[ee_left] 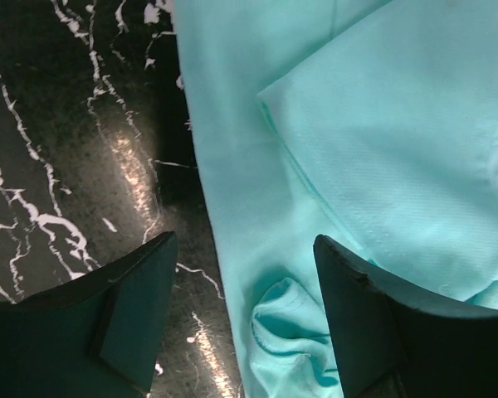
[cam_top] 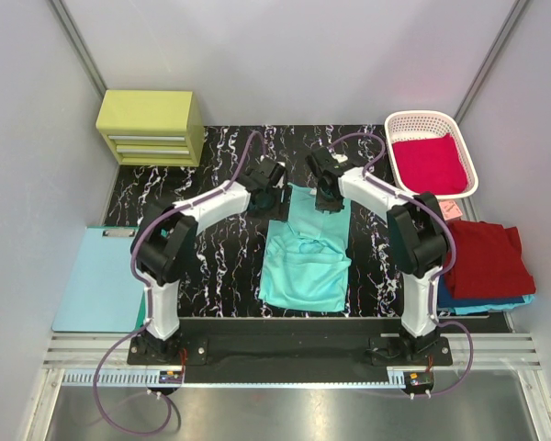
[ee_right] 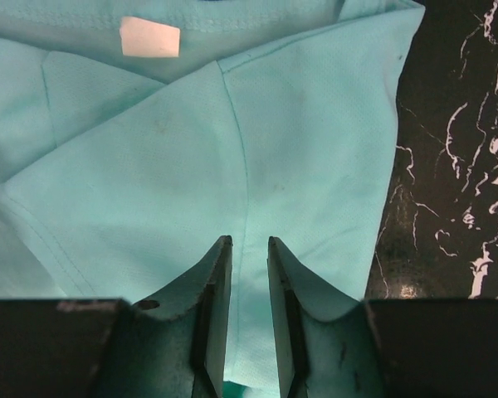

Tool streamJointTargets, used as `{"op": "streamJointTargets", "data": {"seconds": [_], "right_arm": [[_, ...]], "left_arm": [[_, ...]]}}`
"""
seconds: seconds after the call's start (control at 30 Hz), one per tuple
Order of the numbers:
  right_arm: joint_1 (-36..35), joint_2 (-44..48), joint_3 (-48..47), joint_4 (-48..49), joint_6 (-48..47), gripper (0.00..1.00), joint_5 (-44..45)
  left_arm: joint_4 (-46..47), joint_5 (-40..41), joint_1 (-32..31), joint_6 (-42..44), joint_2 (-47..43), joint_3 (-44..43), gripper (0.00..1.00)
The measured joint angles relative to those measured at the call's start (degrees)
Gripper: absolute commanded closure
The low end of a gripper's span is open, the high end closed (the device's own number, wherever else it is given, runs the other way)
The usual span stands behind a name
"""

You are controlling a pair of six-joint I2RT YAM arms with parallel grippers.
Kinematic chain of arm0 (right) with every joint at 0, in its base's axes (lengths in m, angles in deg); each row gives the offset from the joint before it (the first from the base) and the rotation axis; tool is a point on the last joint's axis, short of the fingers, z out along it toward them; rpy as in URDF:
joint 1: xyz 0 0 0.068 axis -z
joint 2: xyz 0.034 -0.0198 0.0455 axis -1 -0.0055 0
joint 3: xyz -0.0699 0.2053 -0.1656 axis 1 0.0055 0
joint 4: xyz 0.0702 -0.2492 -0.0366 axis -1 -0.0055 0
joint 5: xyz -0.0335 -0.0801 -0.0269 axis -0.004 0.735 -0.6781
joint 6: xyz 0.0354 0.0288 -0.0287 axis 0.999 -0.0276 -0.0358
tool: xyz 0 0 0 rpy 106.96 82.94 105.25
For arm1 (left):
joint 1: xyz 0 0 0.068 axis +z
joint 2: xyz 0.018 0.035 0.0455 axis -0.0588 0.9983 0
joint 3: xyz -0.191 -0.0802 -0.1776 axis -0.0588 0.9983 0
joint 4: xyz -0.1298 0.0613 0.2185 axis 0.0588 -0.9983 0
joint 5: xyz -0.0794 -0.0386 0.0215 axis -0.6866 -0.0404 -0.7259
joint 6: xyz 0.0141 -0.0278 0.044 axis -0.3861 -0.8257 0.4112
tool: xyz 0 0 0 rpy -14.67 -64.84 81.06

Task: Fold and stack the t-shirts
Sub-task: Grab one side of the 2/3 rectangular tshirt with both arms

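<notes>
Top external view puts the mint-teal t-shirt [cam_top: 305, 262] at the middle of the dark marbled desk [cam_top: 211, 248], lying flat in a long strip from 12 o'clock to 6 o'clock, its far end narrower than its near end. Both arms reach over that far end. The left end effector [cam_top: 266, 195] sits at the shirt's 11 o'clock corner, and the left wrist view shows its jaws standing wide apart, straddling the cloth's edge with nothing gripped. The right end effector [cam_top: 329, 197] hovers at the 1 o'clock corner. In the right wrist view its jaws are drawn close with only a narrow slit between them, and I cannot tell whether any cloth is pinched there. The task looks partly done: at 4 o'clock a dark red t-shirt [cam_top: 482, 257] lies folded on a blue t-shirt [cam_top: 459, 299], which reads as the stack so far. At 2 o'clock a crimson t-shirt [cam_top: 429, 163] waits in the white basket [cam_top: 397, 119], unfolded as far as I can judge. The mint-teal one seems mid-fold, with at least 1 crosswise fold and the move to the stack left. Its cloth is smooth and matte, with overlapping layers, stitched hems and a small white label near the collar.
</notes>
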Motion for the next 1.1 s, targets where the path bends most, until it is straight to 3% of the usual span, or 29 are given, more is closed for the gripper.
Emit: {"op": "streamJointTargets", "data": {"seconds": [0.57,1.1], "right_arm": [[0.0,-8.37,-4.15,2.14,0.48,0.69,-0.09],[1.38,-27.36,-35.85,-4.44,-1.92,0.66,-0.98]], "left_arm": [[5.07,-6.19,0.0,0.2,8.15,-4.31,0.35],[3.3,-11.5,5.6,-0.37,19.19,-21.05,0.38]]}}
